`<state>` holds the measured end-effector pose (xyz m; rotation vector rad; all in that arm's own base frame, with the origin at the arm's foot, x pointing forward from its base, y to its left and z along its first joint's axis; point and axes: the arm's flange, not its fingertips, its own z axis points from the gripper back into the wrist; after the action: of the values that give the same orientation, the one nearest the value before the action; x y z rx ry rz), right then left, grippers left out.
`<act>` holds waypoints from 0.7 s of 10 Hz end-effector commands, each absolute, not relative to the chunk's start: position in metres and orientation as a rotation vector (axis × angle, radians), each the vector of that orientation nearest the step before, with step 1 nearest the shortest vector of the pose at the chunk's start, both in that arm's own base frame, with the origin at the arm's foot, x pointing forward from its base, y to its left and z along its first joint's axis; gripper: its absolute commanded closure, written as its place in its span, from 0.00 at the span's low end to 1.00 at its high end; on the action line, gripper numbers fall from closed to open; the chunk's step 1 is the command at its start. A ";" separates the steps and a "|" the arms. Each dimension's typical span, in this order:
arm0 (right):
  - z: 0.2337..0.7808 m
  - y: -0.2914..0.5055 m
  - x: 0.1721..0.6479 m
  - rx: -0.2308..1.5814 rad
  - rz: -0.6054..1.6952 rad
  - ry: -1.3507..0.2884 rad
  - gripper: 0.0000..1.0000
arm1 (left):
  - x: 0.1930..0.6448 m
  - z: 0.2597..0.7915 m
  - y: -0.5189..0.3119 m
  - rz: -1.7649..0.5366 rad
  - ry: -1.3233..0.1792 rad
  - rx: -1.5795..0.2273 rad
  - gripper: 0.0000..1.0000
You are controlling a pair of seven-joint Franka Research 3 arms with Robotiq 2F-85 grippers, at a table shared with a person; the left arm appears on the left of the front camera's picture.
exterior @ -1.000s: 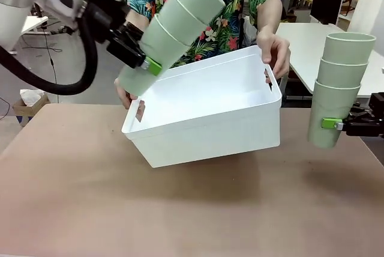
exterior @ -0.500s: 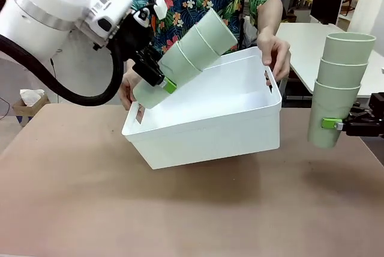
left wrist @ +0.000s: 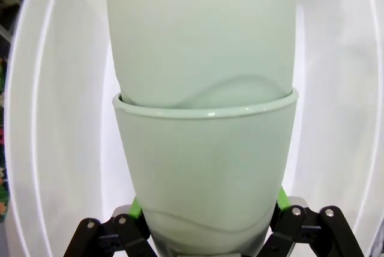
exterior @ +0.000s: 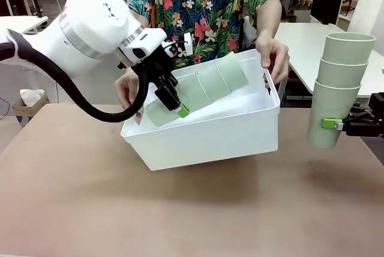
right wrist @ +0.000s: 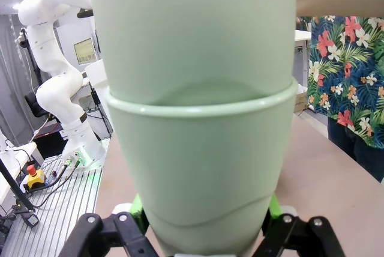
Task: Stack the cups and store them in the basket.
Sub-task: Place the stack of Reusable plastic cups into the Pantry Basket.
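The basket is a white rectangular bin with rounded corners and a flared rim, held tipped above the desk by the person so its opening leans toward the near side; a handle slot shows in each short end. Within its opening slants the left stack, three pale green tumblers nested (mouths toward the basket's right end), its lowest cup pinched by the left claw; the right stack, three more, stands upright well right of the basket, bottom cup clamped in the right claw.
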<state>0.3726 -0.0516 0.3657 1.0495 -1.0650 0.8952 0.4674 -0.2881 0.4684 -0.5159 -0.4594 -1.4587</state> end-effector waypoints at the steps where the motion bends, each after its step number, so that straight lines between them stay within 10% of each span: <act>1: 0.370 -0.051 0.373 1.049 0.902 -1.074 0.15 | 0.471 0.471 -0.295 -1.442 -0.427 -0.464 0.14; 7: 0.370 -0.051 0.373 1.049 0.902 -1.074 0.15 | 0.462 0.434 -0.320 -1.446 -0.328 -0.352 0.14</act>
<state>0.3727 -0.0516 0.3656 1.0495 -1.0649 0.8952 0.4631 -0.3138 0.4306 -0.3895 -0.3285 -1.4642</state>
